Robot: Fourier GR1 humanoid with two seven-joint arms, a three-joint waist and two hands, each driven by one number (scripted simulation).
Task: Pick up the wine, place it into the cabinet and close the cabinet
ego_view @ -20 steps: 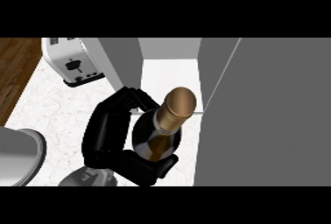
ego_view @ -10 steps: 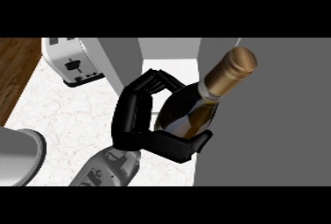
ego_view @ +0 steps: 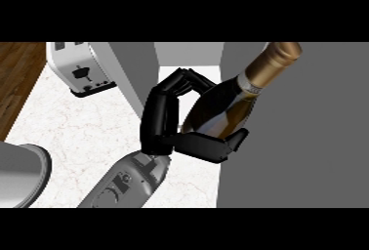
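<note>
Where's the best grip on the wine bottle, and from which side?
Grip the wine bottle around its wide lower body, coming in from its left, as the hand does now: fingers and thumb curl round it. The gold-foil neck tapers and tilts up-right toward the grey cabinet door.

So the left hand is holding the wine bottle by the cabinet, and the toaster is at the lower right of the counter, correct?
Not quite. The left hand does hold the wine bottle by the cabinet, but the head view shows the toaster at the upper left of the counter, not lower right.
</note>
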